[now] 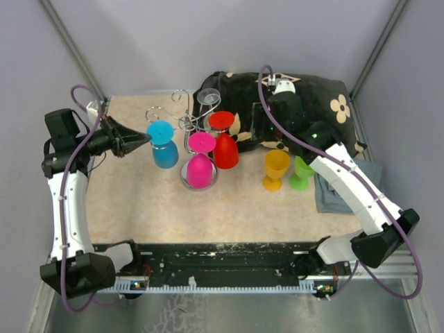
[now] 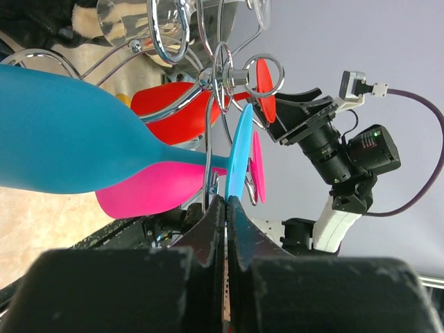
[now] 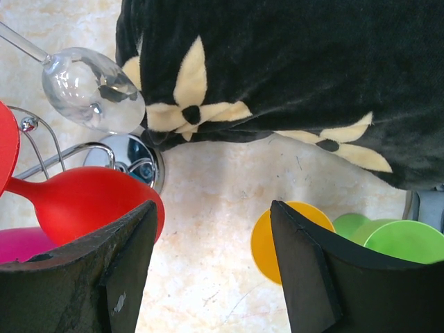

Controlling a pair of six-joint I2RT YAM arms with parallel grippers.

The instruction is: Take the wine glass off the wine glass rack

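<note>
While the right claw [image 3: 211, 215] hung wide open, empty, the left claw [image 2: 226, 207] pinched the foot of the blue glass [image 2: 69, 139] on the rack [image 2: 236, 73], fingers [image 2: 208, 225] almost together.

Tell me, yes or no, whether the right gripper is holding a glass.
No: the right gripper stands open in the right wrist view, its fingers wide apart with nothing gripped between them.

Beige speckled table [image 1: 208, 215]. On it the wine glass rack [image 1: 186, 123] stands. Right of rack: orange glass [image 1: 276, 168], green glass [image 1: 301, 173], then grey cloth [image 1: 331, 194]. Behind-right of rack: black flower-print cushion [image 1: 312, 94].
</note>
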